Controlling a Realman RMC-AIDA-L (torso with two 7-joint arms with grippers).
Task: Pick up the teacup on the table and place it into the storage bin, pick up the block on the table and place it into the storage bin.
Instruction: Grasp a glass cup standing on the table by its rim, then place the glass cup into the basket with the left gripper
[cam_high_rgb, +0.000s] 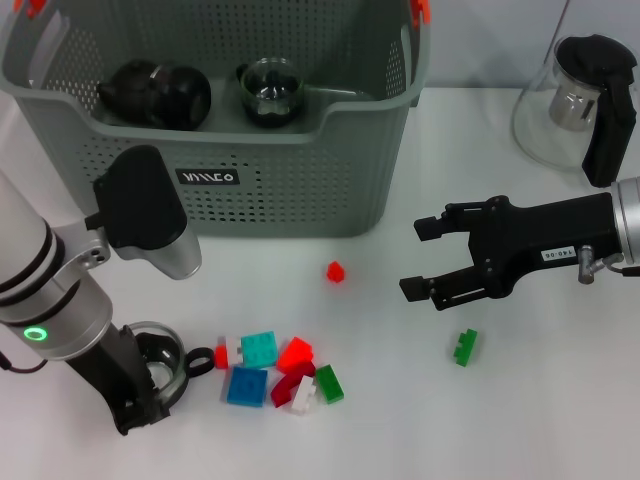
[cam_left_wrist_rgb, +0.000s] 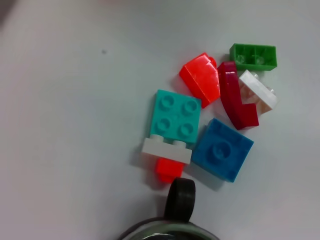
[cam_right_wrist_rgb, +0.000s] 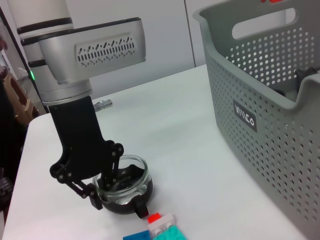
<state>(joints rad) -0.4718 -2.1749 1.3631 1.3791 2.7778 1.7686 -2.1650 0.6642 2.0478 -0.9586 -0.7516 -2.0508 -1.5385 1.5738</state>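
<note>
The glass teacup (cam_high_rgb: 172, 362) stands on the table at the front left, its black handle (cam_left_wrist_rgb: 180, 200) pointing toward a cluster of blocks (cam_high_rgb: 270, 368). My left gripper (cam_high_rgb: 150, 365) reaches down over the cup's rim; the right wrist view shows it at the teacup (cam_right_wrist_rgb: 131, 185). My right gripper (cam_high_rgb: 418, 258) hovers open and empty above the table at the right. A small red block (cam_high_rgb: 335, 271) lies to its left and a green block (cam_high_rgb: 465, 347) just in front of it. The storage bin (cam_high_rgb: 300, 170) stands at the back.
Inside the bin lie a black teapot (cam_high_rgb: 155, 95) and a glass cup (cam_high_rgb: 270, 90). A glass pitcher with a black lid (cam_high_rgb: 580, 100) stands at the back right. The cluster holds teal (cam_left_wrist_rgb: 175, 115), blue (cam_left_wrist_rgb: 222, 150), red, dark red, white and green pieces.
</note>
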